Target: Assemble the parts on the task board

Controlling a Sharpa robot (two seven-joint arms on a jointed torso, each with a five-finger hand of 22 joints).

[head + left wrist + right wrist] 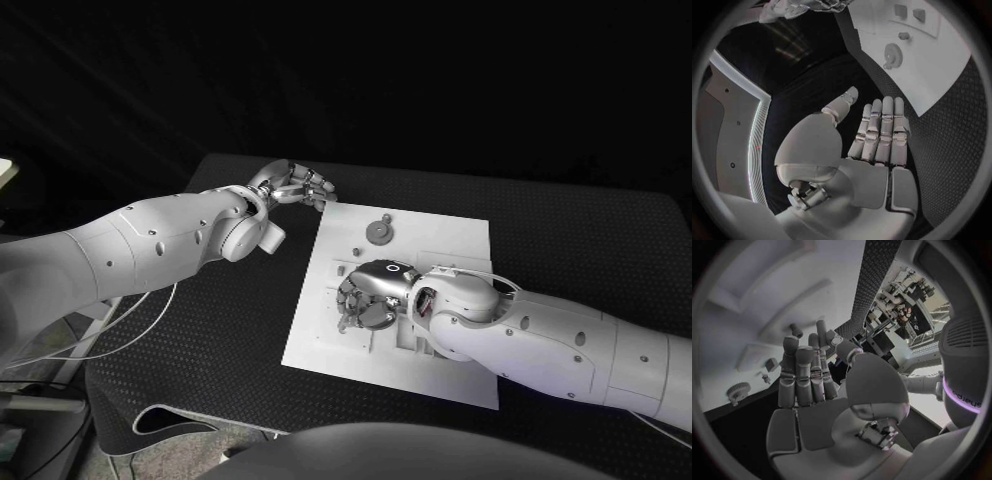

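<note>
The task board (447, 232), a white plate, lies in the middle of the black desk (577, 240). A round gear-like part (379, 230) is seen near the far edge of the board, and some small parts stand in the middle of the board, partly hidden.

The right hand (368, 295) is placed over the middle of the board, on its near-left area. In the right wrist view its fingers (804, 370) are stretched out and almost together, and nothing is seen between them, but it is judged to be holding a part. The left hand (296, 185) is kept just beside the far-left corner of the board, above the desk, with flat straight fingers (879, 130) and no part in it.

The step in hand is judged to be the setting down of a part with the right hand. It is done well if the fingers are lowered slowly and opened only once the part is in place, so that the neighbouring parts are not pushed. The board could be steadied by the left hand at its corner, because a light plate may slide when it is pressed from one side.
</note>
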